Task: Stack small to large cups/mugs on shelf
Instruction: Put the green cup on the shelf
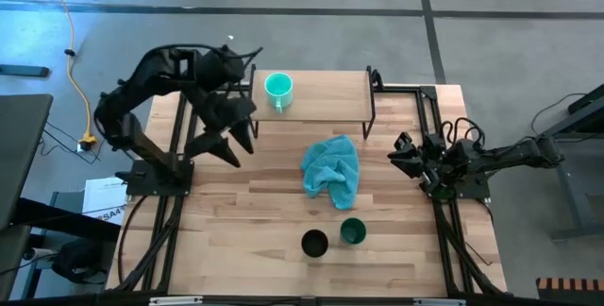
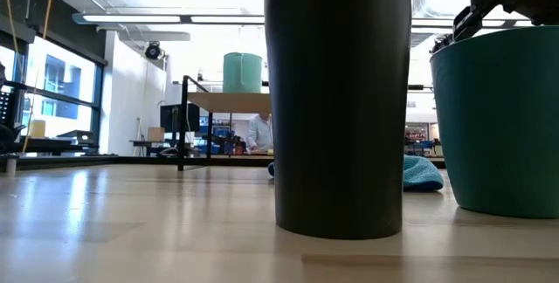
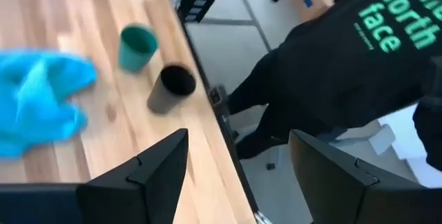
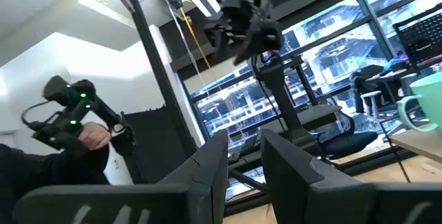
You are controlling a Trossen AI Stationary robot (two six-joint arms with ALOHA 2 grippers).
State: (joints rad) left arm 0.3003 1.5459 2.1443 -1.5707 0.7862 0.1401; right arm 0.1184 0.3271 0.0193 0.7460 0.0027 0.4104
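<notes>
Black cup [image 1: 314,243] and green cup [image 1: 353,231] stand near; turquoise mug [image 1: 278,87] tops the shelf [image 1: 330,103] (far side); left gripper [image 1: 236,141] gapes wide, empty; right gripper [image 1: 404,154] narrow.

Teal cloth [image 1: 332,170] lies crumpled mid-desk [image 1: 274,202], on bare wood. Yellow cable [image 1: 74,60] runs over the grey floor [image 1: 510,32] beyond the desk's left side. White printed sheet [image 1: 102,200] sits on the floor by the left edge. Left wrist view: person in black hoodie [image 3: 345,65] with green lettering stands just off the desk edge. Low view: another person [image 2: 258,132] far back in the room.
</notes>
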